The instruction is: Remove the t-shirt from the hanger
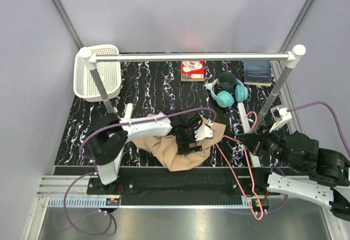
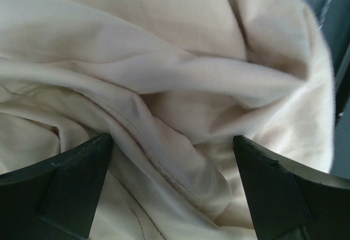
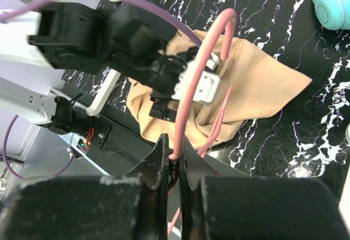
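The tan t-shirt [image 1: 170, 151] lies crumpled on the black marbled table at the near middle. My left gripper [image 1: 191, 140] is down on it and open. In the left wrist view a seamed fold of shirt [image 2: 164, 76] lies between the two spread fingertips of my left gripper [image 2: 170, 141]. My right gripper [image 1: 246, 141] is to the right of the shirt. It is shut on the thick hooked end of the pink-red wire hanger [image 3: 203, 65], as the right wrist view shows at the gripper [image 3: 175, 153]. The hook arcs up clear of the shirt's edge [image 3: 257, 81]. The hanger's thin wires [image 1: 232, 170] run toward the near edge.
A white-capped rail [image 1: 191, 57] spans the back on two slanted posts [image 1: 273, 95]. A white basket [image 1: 98, 70] stands at back left. Teal headphones [image 1: 229, 95], a dark mug [image 1: 226, 80], a red-white book [image 1: 192, 70] and a blue book [image 1: 257, 71] lie at the back.
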Controlling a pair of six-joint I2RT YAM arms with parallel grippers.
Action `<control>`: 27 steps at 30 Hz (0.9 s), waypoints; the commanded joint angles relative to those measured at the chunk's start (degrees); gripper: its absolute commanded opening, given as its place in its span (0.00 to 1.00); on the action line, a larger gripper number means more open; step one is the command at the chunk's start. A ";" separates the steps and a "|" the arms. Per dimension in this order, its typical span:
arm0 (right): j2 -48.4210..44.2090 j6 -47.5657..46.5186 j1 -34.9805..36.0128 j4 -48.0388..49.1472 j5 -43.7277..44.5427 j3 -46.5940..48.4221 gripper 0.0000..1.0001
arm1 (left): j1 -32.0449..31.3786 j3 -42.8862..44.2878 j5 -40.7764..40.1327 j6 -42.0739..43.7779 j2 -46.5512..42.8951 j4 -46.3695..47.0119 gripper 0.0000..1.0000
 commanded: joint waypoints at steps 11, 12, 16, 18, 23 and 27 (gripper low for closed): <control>-2.23 -0.08 0.06 1.40 0.72 -0.21 0.00 | -0.38 -1.39 -4.08 0.03 13.33 7.28 0.90; -2.58 -0.08 0.06 1.31 0.81 -0.30 0.00 | -0.38 -1.39 -5.04 -0.23 13.68 7.37 0.80; -3.11 0.01 0.06 1.22 0.98 -0.30 0.00 | -0.38 -1.65 -7.15 -1.20 13.78 8.42 0.46; -3.11 0.01 -0.03 1.14 1.16 -0.30 0.00 | -0.38 -2.00 -8.12 -1.29 13.07 8.77 0.36; -3.11 0.27 0.06 1.22 1.42 -0.56 0.00 | -0.30 -2.18 -9.96 -1.64 9.03 9.21 0.10; -3.11 0.54 -0.03 1.14 1.60 -0.65 0.00 | 0.40 -2.88 -11.81 -2.52 4.38 10.18 0.00</control>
